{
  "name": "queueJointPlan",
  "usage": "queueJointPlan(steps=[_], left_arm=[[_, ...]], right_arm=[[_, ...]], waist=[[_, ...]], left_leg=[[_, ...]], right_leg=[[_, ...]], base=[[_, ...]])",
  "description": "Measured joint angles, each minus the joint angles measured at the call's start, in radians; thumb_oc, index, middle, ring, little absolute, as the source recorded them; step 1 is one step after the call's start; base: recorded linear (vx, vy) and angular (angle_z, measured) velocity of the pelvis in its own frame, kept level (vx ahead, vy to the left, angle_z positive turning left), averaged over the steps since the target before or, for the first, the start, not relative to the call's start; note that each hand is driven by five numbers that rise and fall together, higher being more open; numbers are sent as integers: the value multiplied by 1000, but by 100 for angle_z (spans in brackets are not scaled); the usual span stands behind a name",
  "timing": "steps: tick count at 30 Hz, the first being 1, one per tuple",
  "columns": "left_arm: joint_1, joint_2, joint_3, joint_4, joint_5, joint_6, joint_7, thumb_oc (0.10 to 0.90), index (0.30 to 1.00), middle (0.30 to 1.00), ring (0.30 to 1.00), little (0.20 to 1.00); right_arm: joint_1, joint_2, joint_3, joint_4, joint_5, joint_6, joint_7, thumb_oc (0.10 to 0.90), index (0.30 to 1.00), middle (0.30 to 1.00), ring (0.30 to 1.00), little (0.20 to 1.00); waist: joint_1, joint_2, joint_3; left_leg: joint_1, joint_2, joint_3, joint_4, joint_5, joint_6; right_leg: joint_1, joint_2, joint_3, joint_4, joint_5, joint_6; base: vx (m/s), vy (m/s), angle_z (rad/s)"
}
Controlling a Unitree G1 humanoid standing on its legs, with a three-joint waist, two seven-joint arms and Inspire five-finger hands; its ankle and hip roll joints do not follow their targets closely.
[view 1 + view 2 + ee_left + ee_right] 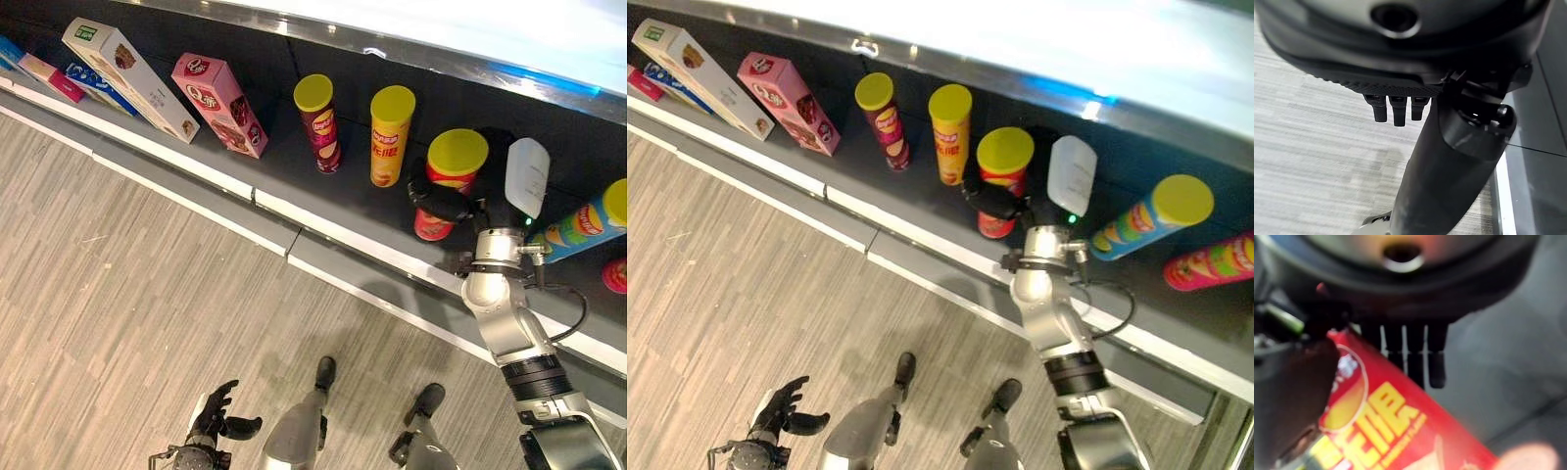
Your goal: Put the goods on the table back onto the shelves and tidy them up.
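My right hand [443, 203] grasps the red can [446, 181] with a yellow lid, upright just above the shelf [294, 147] at two o'clock; its yellow lettering is unreadable. My left hand [214, 411] hangs relaxed at seven o'clock.

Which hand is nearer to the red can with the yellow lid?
The right hand: it is at the red can, thumb and fingers closed around its body. The left hand hangs low over the floor, far from the can.
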Motion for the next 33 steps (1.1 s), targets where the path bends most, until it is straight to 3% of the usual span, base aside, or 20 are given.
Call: queueJointPlan(steps=[8, 9, 10, 11, 15, 19, 33], left_arm=[[-88, 3, -66, -60, -1, -38, 5, 800, 900, 900, 900, 900], [-101, 3, -65, -58, -1, -38, 6, 800, 900, 900, 900, 900], [-97, 3, -68, -60, -1, -44, 17, 800, 900, 900, 900, 900], [-78, 2, -77, -57, -1, -48, 22, 800, 900, 900, 900, 900], [-110, 5, -74, -61, -1, -48, 31, 800, 900, 900, 900, 900], [-108, 6, -75, -58, -1, -47, 42, 800, 900, 900, 900, 900], [-107, 5, -76, -60, -1, -48, 42, 800, 900, 900, 900, 900]], right_arm=[[-108, -31, -63, 71, 2, 29, -101, 400, 300, 300, 300, 300], [-109, -31, -75, 71, 3, 37, -128, 400, 300, 300, 300, 300], [-109, -29, -74, 72, 3, 38, -138, 400, 300, 300, 300, 300], [-118, -29, -66, 72, 3, 37, -150, 400, 300, 300, 300, 300], [-117, -29, -80, 72, 4, 41, -176, 400, 300, 300, 300, 300], [-117, -22, -59, 72, 4, 41, -176, 400, 300, 300, 300, 300], [-91, -17, -52, 77, 5, 43, -177, 400, 300, 300, 300, 300]], waist=[[0, 33, 58], [-5, 20, 68], [-2, 14, 72], [-6, 48, 64], [-17, 33, 75], [-11, 33, 75], [-56, 32, 75]], left_leg=[[-79, -26, 11, 47, -1, 0], [-154, -55, 21, 171, -6, -3], [-161, -61, 41, 137, -22, 18], [-96, -17, 60, -36, 75, 40], [-106, -56, 50, -36, 74, 44], [-104, -48, 52, -36, 74, 45], [-96, -34, 60, -36, 80, 44]], right_leg=[[-52, -25, 0, 0, 3, 2], [-52, -57, 4, 1, 13, -7], [-52, -65, 18, 1, 15, -8], [-56, -35, 27, 0, 9, 4], [-56, -73, 24, 0, 24, 25], [-56, -65, 24, 0, 25, 27], [-54, -51, 28, 0, 25, 27]], base=[[-35, 21, 5], [-23, 30, 19], [-16, 15, -4], [-8, -5, -24], [-6, -4, 8], [-4, -6, -3], [-4, -2, -2]])
